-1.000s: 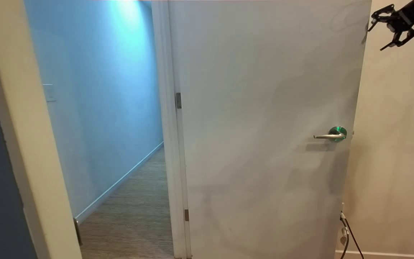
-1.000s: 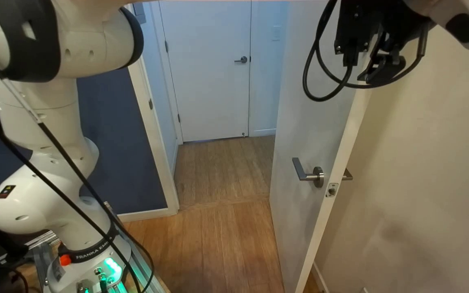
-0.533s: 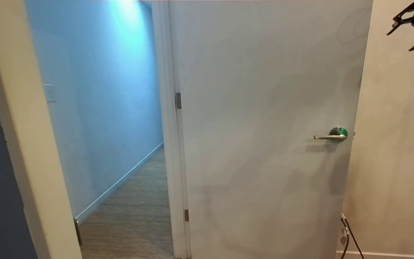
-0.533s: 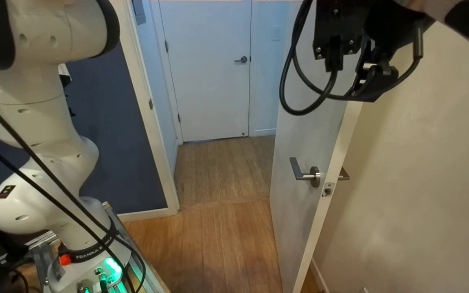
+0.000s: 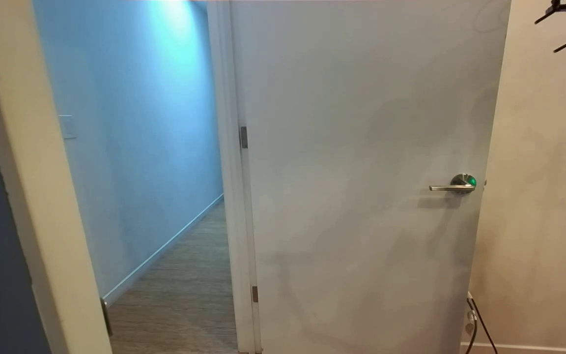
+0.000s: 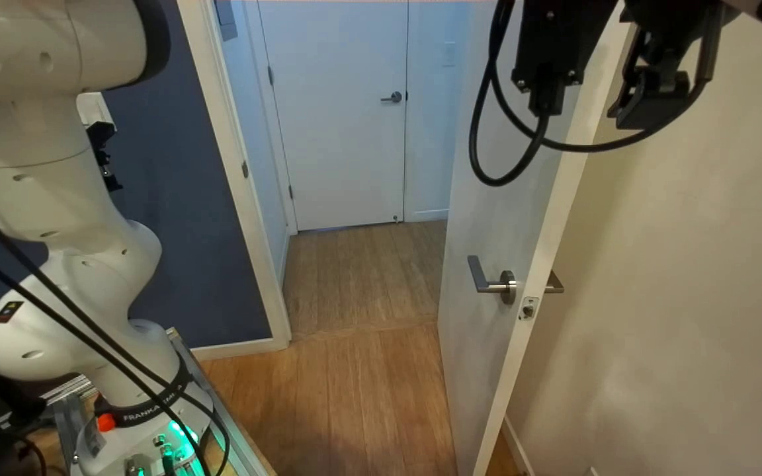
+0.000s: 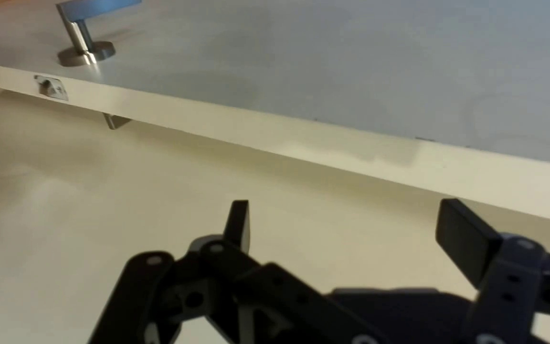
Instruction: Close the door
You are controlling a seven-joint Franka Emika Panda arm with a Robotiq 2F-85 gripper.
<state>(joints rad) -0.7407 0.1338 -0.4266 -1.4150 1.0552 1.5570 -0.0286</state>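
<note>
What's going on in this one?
A Franka robot arm is working near a white door that it is meant to close. The door stands open, and nothing holds its lever handle. The arm's tool is open and empty; in an exterior view it shows beyond the door's free edge, in front of the wall. So the closing is not yet done.

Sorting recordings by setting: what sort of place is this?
Probably a home or office interior, which is unclear: an open, flat white door panel, brown wood-plank flooring and, beyond, a shut white door.
</note>
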